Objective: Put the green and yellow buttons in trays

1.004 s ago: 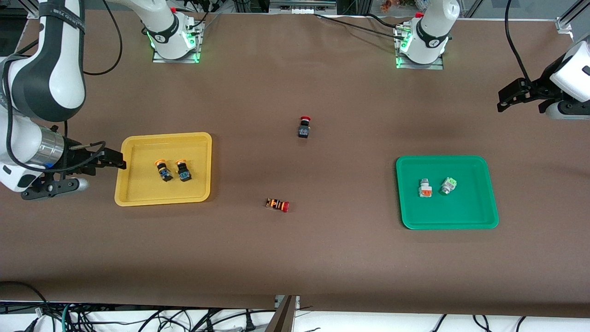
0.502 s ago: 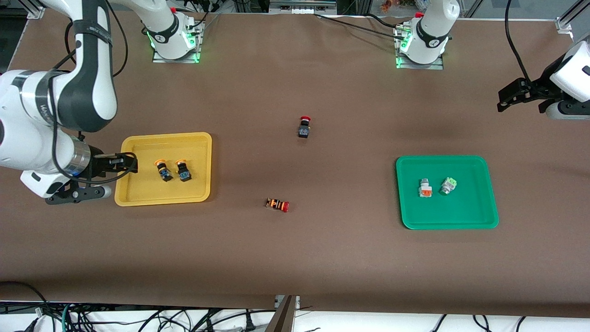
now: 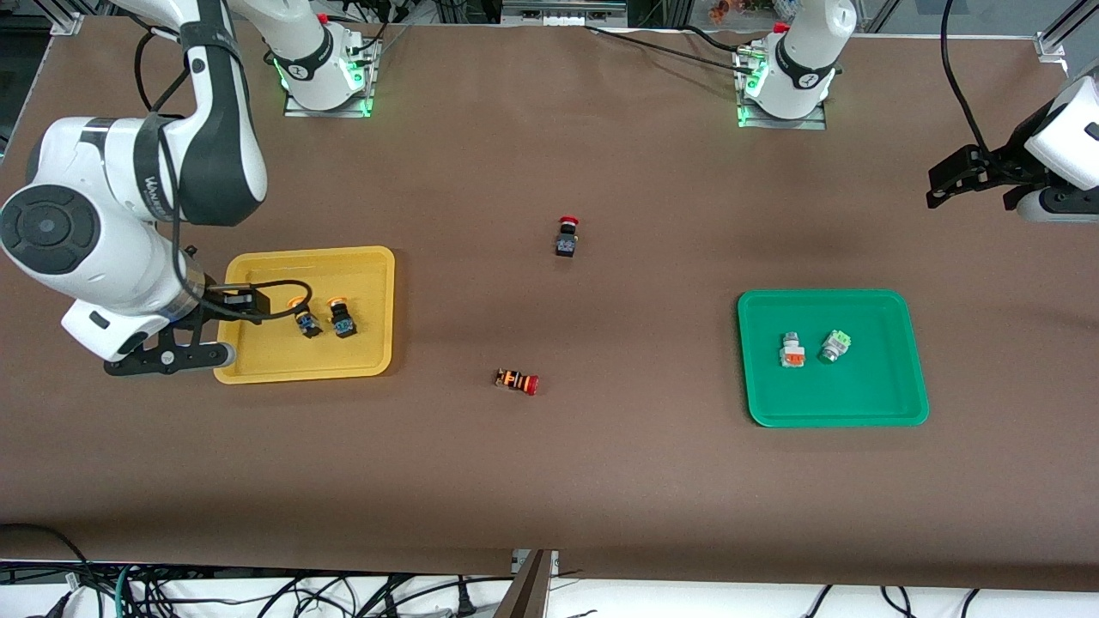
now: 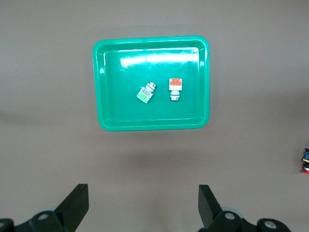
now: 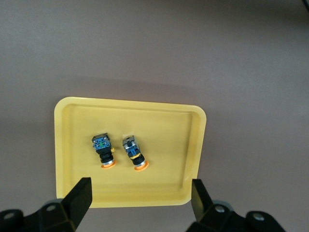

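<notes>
The yellow tray (image 3: 369, 348) holds two yellow-capped buttons (image 3: 304, 318) (image 3: 342, 317) lying side by side. My right gripper (image 3: 249, 302) hangs open over that tray's rim at the right arm's end, nothing between its fingers. In the right wrist view the tray (image 5: 169, 183) and both buttons (image 5: 103, 151) (image 5: 133, 155) lie past the open right gripper (image 5: 141, 198). The green tray (image 3: 859, 395) holds a white button with an orange block (image 3: 791, 350) and one with a green block (image 3: 834, 346). My left gripper (image 3: 944, 184) waits open, high over the table's left-arm end; its own view shows the left gripper (image 4: 144, 208) and green tray (image 4: 120, 111).
A red-capped black button (image 3: 567, 236) stands mid-table between the trays. A red-capped button with an orange-striped body (image 3: 517, 380) lies nearer the front camera. Cables hang along the table's front edge.
The right arm has swung in, carrying its open gripper from beside the yellow tray to over the tray's rim. The left arm and all buttons have stayed put.
</notes>
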You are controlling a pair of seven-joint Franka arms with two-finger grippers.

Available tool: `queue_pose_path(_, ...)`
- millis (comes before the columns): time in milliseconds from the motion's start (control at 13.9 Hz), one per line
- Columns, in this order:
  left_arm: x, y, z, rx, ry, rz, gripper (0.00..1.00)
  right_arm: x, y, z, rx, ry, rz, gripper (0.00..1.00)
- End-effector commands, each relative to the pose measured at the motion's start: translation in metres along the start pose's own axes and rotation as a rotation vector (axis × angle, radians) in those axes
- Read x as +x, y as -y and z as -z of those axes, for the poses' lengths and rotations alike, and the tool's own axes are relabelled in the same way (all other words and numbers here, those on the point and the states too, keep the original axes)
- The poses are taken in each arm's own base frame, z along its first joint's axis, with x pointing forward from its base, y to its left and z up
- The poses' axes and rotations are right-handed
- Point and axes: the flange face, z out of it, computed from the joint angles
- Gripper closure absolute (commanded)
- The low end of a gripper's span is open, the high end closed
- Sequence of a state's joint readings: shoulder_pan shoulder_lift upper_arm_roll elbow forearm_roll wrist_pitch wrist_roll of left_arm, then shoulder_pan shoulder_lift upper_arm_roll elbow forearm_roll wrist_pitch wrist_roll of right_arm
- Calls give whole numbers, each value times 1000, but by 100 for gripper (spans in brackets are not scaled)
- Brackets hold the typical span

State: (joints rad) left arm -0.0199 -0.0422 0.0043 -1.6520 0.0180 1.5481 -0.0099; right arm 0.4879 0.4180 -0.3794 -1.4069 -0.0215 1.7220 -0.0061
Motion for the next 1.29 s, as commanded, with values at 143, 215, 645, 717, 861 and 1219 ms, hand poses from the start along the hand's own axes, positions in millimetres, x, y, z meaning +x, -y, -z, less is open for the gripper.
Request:
queue_pose_path(143, 3, 1, 5, 14, 7, -12, 0, -35, -36, 42, 75, -48, -54, 8)
queue_pose_path(215, 3, 2, 5, 14, 7, -10, 0, -48, -44, 48, 88, -52, -60, 8)
queue_pose_path(645, 3, 2, 5, 14, 7, -10, 0, -112, -111, 92, 238, -144, -204, 8)
queue_pose_path(717, 3, 2, 5, 14, 7, -9, 0, -118, -118, 92, 294, -143, -231, 8)
queue_pose_path(861, 3, 2, 5, 14, 6, -9, 0, -120, -117, 95, 296, -129, -230, 8)
queue_pose_path(1219, 4, 1, 3, 11, 12, -11, 0, -132, -131, 122, 189, -50, -198, 8)
